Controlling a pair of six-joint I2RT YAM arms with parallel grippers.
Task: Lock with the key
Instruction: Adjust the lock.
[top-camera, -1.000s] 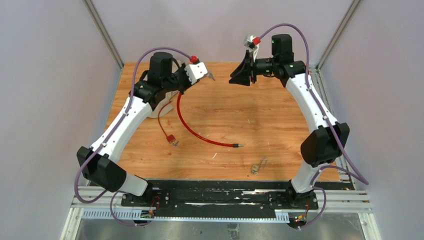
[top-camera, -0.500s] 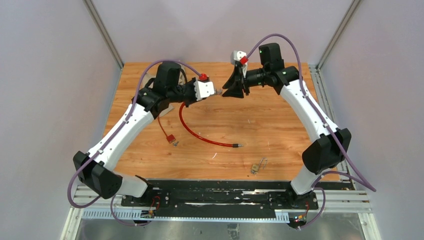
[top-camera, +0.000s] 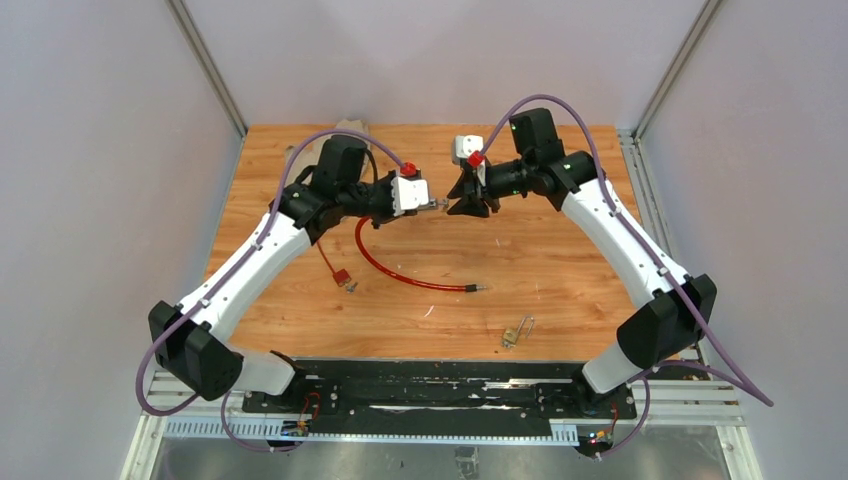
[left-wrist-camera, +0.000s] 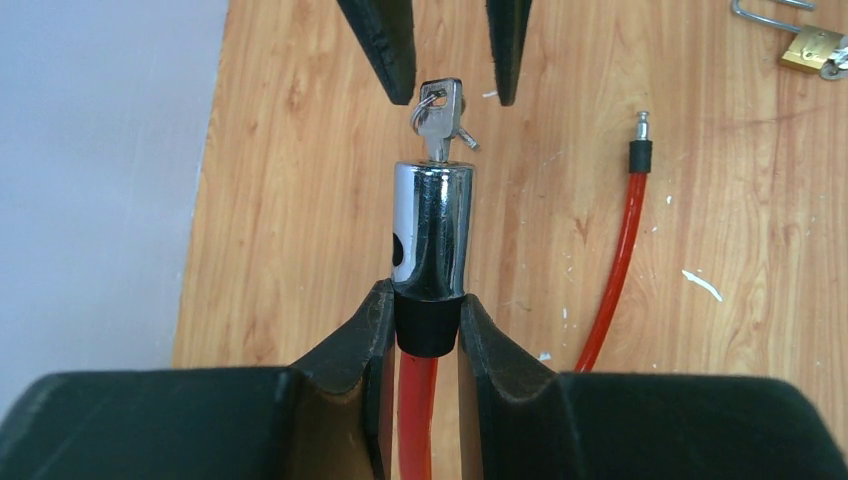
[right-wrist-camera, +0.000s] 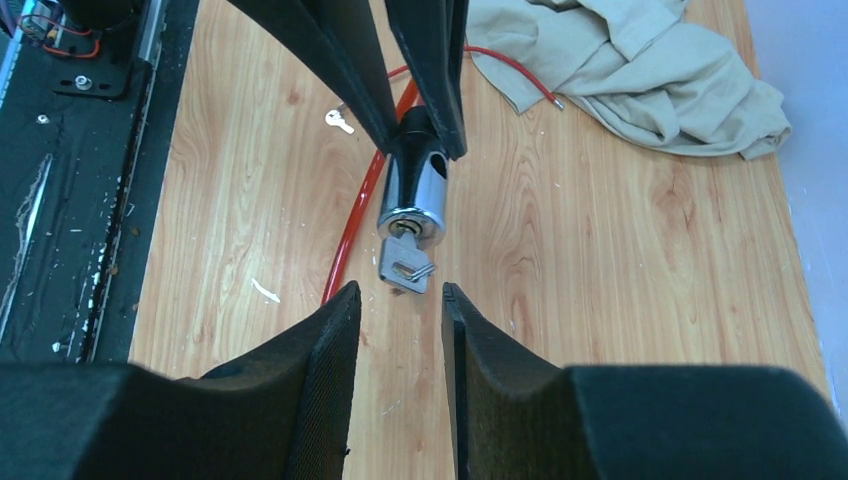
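The left claw (left-wrist-camera: 421, 305) pinches the black collar of the chrome lock cylinder (left-wrist-camera: 432, 230). The key (left-wrist-camera: 445, 110) sits inserted in the cylinder's end face. The right claw (right-wrist-camera: 400, 292) is spread, its fingers flanking the key without contact.

No readable text, labels or numbers visible.

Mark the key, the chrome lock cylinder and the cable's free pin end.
key (left-wrist-camera: 450, 108), left wrist view, on its flat head.
chrome lock cylinder (left-wrist-camera: 432, 230), left wrist view, mid-barrel.
free pin end (left-wrist-camera: 640, 157), left wrist view, on the black collar.
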